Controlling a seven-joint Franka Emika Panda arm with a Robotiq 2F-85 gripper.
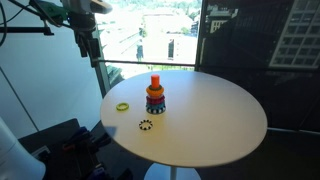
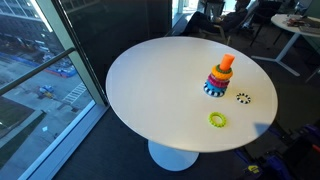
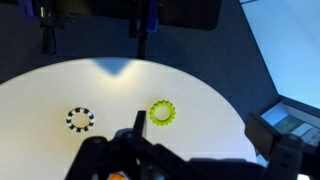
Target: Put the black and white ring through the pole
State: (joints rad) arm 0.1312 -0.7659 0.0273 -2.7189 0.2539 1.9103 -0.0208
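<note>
**Entry: ring-and-peg set on round bench, ring not yet taken up**

Listed left to right in an exterior view.

1. Fingers (image 1: 90, 48): high above the bench's left edge, well apart from every item. They are spread wide; nothing is seen between them.
2. Yellow-green ring (image 1: 122, 106): flat on the white bench (image 1: 220, 120), not wanted.
3. Black and white ring (image 1: 146, 125): flat, near the front edge, just in front of the stack and apart from it.
4. Pole (image 1: 155, 80): orange-red, upright, rising from the coloured ring stack (image 1: 155, 101).

Hazards, as judged:
- The two loose rings lie near each other, so the wrong one may be taken.
- A thin flat ring may slide on the smooth top under closing fingers.
- A tilted or off-centre carry may catch the pole tip and topple the stack.
</note>
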